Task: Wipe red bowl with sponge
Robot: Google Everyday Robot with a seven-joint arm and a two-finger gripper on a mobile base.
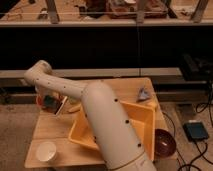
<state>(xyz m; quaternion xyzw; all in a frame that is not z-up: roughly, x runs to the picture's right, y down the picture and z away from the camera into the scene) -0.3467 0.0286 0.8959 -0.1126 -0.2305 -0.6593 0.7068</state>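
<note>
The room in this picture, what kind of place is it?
Probably a robot lab or workshop, not a kitchen. A robot arm reaches over a wooden table, its gripper at the table's left end; cables trail across the floor, and a cluttered workbench stands behind.

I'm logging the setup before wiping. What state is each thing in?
red bowl: upright, at the table's front right corner.
claw: low over the table's left side, away from the red bowl.
yellow tray: upright, mid-table, partly behind the arm.
white cup: upright, front left.
</note>
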